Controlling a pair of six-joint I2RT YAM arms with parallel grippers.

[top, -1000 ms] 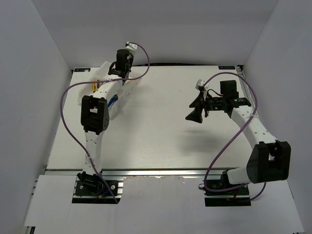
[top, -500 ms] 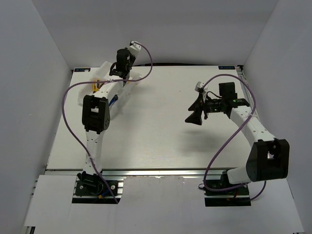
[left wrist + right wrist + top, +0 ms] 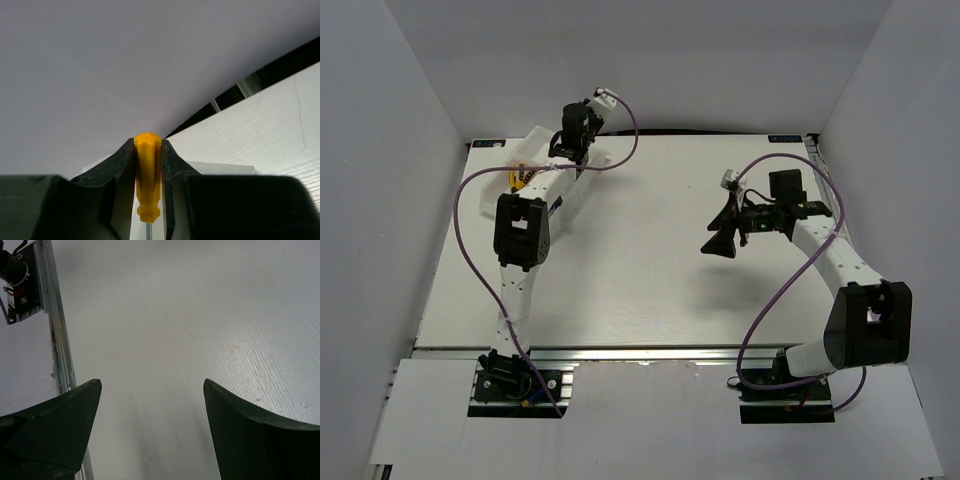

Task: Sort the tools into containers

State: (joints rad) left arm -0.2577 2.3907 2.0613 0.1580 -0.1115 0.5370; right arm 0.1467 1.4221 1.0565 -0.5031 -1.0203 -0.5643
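Left gripper (image 3: 147,143) clamped on yellow-handled screwdriver (image 3: 147,176): long axis along jaws, butt outward toward white wall (image 3: 125,60), shaft toward wrist. Right gripper (image 3: 151,383) spread wide above white table (image 3: 200,315).

No text, brand, number or sign can be read in any view. On the far edge of the desk (image 3: 640,270) sit two small bluish labels, a far-left label (image 3: 486,143) and a far-right label (image 3: 785,138). Their print is too small to make out.
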